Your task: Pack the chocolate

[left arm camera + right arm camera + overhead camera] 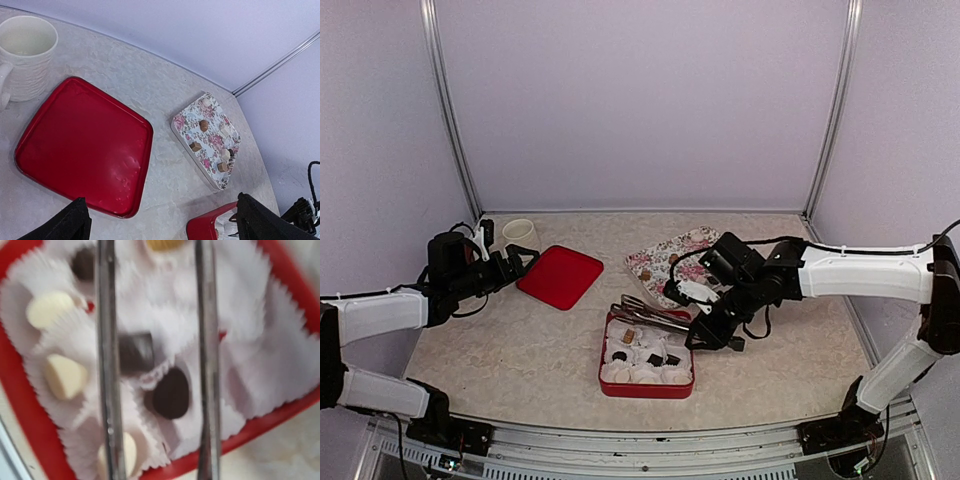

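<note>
Chocolate (171, 394) is split right now: dark and pale pieces sit in white paper cups (642, 373) inside the red tin (608, 386) by the worktop's (520, 350) front edge, and a few more are on the floral tray (215, 143) toward the back right. We see the right gripper (702, 334) clamped on metal tongs (650, 312) over the tin, arms apart, nothing pinched. The left gripper (523, 259) gapes wide near the red lid (85, 145).

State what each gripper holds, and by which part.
Right gripper grips the tongs across both arms, at the end nearest it. Left gripper is open, empty.
</note>
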Controlling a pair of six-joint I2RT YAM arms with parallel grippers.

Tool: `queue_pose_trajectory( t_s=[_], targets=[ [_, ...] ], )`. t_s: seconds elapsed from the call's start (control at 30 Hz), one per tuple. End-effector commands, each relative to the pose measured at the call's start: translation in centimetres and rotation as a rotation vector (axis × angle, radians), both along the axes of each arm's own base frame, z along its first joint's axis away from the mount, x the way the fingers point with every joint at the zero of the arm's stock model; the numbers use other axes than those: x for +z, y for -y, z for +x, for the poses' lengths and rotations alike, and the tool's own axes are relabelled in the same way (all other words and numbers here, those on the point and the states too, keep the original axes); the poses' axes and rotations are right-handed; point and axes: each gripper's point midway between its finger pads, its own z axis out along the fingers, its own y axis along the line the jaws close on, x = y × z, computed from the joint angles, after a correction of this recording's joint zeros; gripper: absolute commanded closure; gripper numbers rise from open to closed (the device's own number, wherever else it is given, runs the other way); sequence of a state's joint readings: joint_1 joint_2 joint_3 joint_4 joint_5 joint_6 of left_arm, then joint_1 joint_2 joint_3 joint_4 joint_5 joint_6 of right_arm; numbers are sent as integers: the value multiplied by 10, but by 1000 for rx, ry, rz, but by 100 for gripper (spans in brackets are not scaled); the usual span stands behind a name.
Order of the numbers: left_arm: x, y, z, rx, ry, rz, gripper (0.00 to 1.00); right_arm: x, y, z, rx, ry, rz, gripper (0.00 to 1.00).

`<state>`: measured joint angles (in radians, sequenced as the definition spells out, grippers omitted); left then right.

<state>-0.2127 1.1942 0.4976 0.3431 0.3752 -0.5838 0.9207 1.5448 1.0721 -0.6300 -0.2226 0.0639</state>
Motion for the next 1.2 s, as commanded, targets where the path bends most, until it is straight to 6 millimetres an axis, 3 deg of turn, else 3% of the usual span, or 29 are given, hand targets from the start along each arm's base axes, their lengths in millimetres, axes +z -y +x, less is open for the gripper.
queue_pose_trajectory(
  t_s=[0.0,0.27,0.5,0.7,0.87,1.17],
  targets=[
    [-3,0,0,-5,-9,-10,1,57,-13,19,-17,110,133,67],
    [-2,-1,0,-2,-7,-8,1,64,17,84,-193,170,97,64],
    [-7,-2,1,2,-12,0,1,42,37,127,-262,170,47,63],
    [-8,-1,2,2,-15,-7,1,9,39,145,-243,132,22,64],
    [-8,0,3,0,-13,-18,1,-8,38,157,-233,101,19,64],
    [-10,-1,4,2,-16,-8,1,-27,33,161,-206,65,1,65]
  ],
)
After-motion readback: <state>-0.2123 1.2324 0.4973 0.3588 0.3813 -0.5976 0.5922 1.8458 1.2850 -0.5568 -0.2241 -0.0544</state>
